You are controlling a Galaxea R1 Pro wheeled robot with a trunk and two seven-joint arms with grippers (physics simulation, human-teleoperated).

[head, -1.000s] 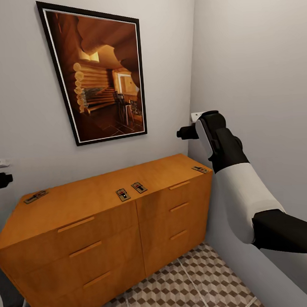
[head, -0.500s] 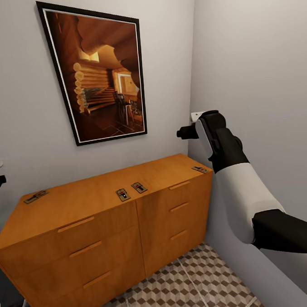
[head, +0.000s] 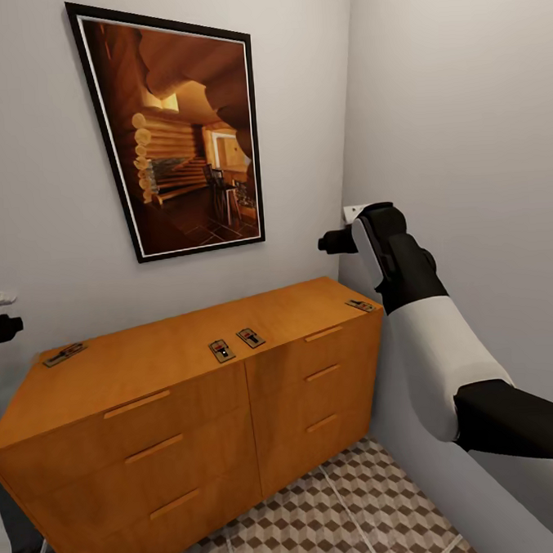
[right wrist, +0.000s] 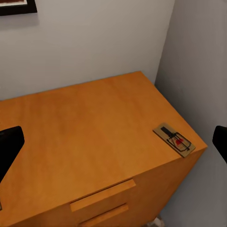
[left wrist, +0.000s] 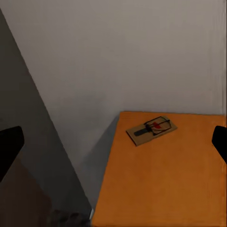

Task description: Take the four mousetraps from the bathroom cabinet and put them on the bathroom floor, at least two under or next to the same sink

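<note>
My right gripper (right wrist: pixel 113 142) hung open above the cabinet (head: pixel 184 372); the left gripper (left wrist: pixel 113 142) gaped too. The mousetraps — nearest at the right corner (right wrist: pixel 174 139) — looked light, stiff, thin; I judged its long board edges the best hold.

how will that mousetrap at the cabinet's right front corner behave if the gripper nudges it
The mousetrap looks flat and thin, so it would probably slide, not tip. It lies right at the cabinet edge, so a nudge might drop it. Probably light and stiff.

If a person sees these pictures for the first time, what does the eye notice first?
A large framed picture of a log cabin interior hangs on the wall above the orange cabinet. Four mousetraps lie on the cabinet top: one far left, two side by side in the middle, one at the right corner.
</note>
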